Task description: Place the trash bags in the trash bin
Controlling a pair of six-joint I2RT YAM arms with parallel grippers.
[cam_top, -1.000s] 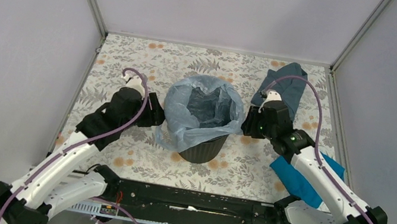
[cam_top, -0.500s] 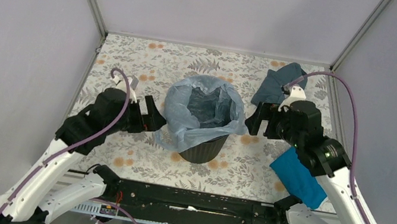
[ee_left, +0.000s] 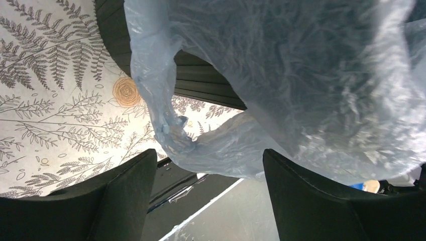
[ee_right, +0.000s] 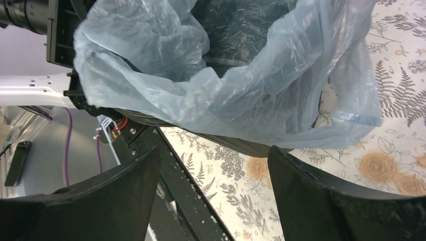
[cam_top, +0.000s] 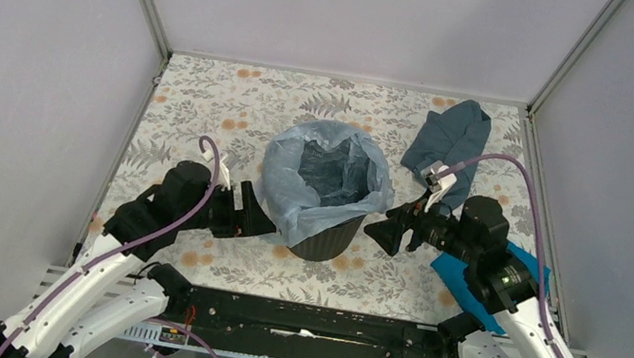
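The black ribbed trash bin stands at the middle of the floral table. The pale blue translucent trash bag lines it, its rim folded over the bin's edge and hanging low on the near-left side. My left gripper is open and empty, right beside the hanging bag at the bin's left; the bin wall shows behind it. My right gripper is open and empty, just right of the bin, apart from it. The right wrist view shows the bag draped over the bin.
A dull grey-blue cloth lies at the back right. A bright blue cloth lies under the right arm. White walls enclose the table on three sides. A black rail runs along the near edge.
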